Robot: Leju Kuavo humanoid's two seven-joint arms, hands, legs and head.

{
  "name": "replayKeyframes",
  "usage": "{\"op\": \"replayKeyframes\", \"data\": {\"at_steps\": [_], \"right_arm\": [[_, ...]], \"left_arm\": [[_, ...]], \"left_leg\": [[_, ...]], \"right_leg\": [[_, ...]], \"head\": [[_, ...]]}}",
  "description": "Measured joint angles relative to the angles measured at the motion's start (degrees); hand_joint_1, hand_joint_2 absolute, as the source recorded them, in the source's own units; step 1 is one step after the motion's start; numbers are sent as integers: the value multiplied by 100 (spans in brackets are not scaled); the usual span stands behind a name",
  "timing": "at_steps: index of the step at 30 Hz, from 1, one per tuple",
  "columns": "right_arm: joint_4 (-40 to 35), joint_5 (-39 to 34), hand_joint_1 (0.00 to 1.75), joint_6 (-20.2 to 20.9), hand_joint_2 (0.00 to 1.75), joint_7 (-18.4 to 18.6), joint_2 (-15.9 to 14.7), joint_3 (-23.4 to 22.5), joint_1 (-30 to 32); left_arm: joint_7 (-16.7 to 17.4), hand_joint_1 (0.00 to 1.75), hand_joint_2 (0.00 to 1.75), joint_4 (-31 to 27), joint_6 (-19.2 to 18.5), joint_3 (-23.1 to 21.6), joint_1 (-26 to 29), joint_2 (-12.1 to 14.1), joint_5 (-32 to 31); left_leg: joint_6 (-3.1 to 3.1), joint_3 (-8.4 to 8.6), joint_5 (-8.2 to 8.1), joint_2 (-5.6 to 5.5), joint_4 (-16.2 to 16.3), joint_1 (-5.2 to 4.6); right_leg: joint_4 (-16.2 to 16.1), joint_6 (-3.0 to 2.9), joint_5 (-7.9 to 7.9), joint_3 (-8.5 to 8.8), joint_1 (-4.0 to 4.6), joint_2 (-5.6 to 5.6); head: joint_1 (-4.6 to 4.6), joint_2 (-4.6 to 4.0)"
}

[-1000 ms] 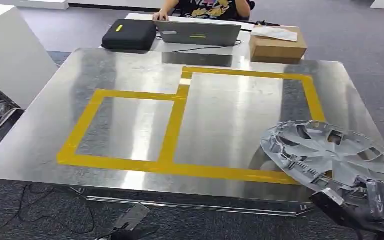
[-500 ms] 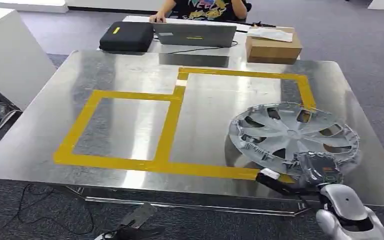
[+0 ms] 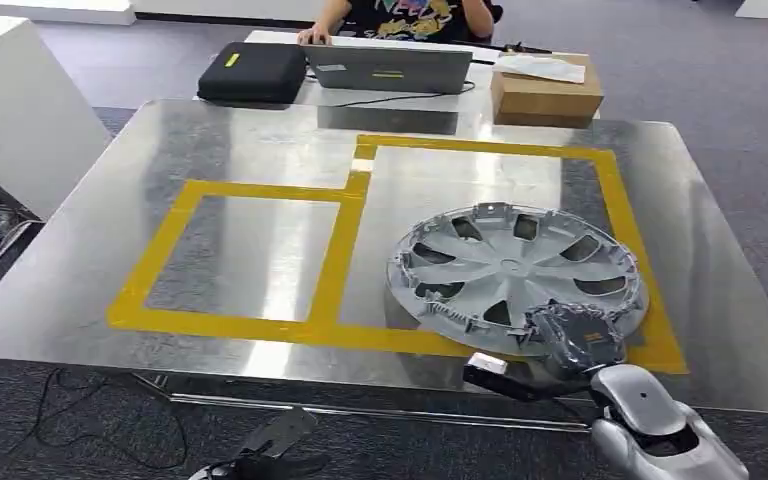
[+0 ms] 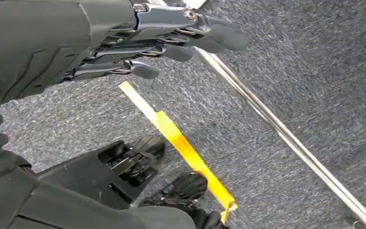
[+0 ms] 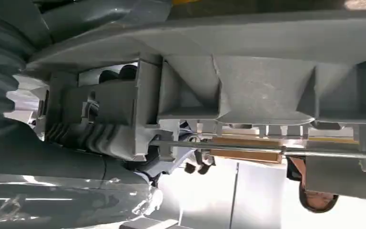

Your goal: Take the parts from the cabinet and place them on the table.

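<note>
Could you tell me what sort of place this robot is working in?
Probably an office or lab test area: grey carpet, a metal table marked with yellow tape, and a person at a laptop.

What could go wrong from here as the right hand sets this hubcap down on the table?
1. The hubcap overlaps the near yellow tape, so it may end up outside the marked box.
2. The right hand grips the rim at the table edge; a release here could let the hubcap drop onto the table.
3. Its fingers sit among the rim clips and could snag when they let go.
</note>
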Motion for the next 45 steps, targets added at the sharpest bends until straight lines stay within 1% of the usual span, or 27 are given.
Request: {"op": "replayKeyframes", "data": {"at_steps": [7,10,11,16,17,22,25,30,33,36,39,42,45], "right_arm": [[31,-7,175,-70,175,31,-42,35,2],[28,-11,175,-133,175,144,-90,20,36],[28,-13,0,-160,175,177,-114,2,68],[20,-94,0,-249,175,273,-230,-225,318],[20,-116,0,-260,175,304,-240,-282,382],[-48,-201,0,-326,175,339,-240,-620,616],[-107,-188,0,-380,175,378,-240,-749,716],[-157,-210,0,-393,175,417,-240,-853,793],[-179,-414,0,-345,175,402,-240,-903,815],[-227,-934,0,-271,175,251,-238,-988,836],[-348,-1931,0,-245,175,-11,-190,-1113,857],[-522,-2894,0,-234,175,-148,-46,-1304,860],[-700,-3745,0,-74,175,-381,44,-1482,867]], "left_arm": [[0,0,175,0,24,-24,0,9,0],[0,0,175,0,52,-24,1,15,4],[0,0,175,0,66,-24,2,22,7],[-4,0,175,0,107,-37,16,48,-17],[-18,0,0,0,107,-37,21,48,-6],[-33,0,0,0,177,-35,42,63,54],[-31,0,0,0,225,-33,43,70,61],[-31,0,0,0,241,-31,44,72,66],[-15,0,0,0,256,-24,45,72,89],[-37,0,0,0,260,-18,47,74,125],[-120,0,0,0,262,-7,65,85,175],[-181,0,0,2,284,4,89,94,214],[-243,0,0,2,306,26,117,100,262]], "left_leg": [[0,0,0,0,0,0],[0,0,0,0,0,0],[0,0,0,-2,0,0],[0,-10,-1,-8,0,-1],[0,-15,-1,-10,0,-1],[0,-22,-1,-12,0,-2],[0,-26,-1,-12,0,-2],[0,-28,-1,-12,0,-1],[0,-29,-1,-12,0,-1],[0,-31,-1,-12,0,-2],[0,-34,-1,-12,0,-2],[0,-38,-1,-12,0,-1],[0,-38,-1,-12,0,-1]], "right_leg": [[0,0,0,-2,0,0],[0,0,0,-3,0,-2],[0,0,0,-2,0,-4],[0,-2,-2,-6,0,-12],[0,-2,-2,-10,0,-13],[0,-2,-2,-16,-1,-15],[0,-2,-2,-20,-1,-14],[0,-2,-2,-23,-1,-14],[0,-2,-2,-24,0,-14],[0,-2,-2,-26,-1,-14],[0,-2,-2,-29,-1,-13],[0,-2,-2,-33,-1,-14],[0,-3,-2,-34,-1,-16]], "head": [[0,0],[0,0],[0,0],[2,0],[0,0],[-2,0],[-2,0],[0,0],[0,0],[0,0],[-2,0],[-2,0],[0,0]]}}
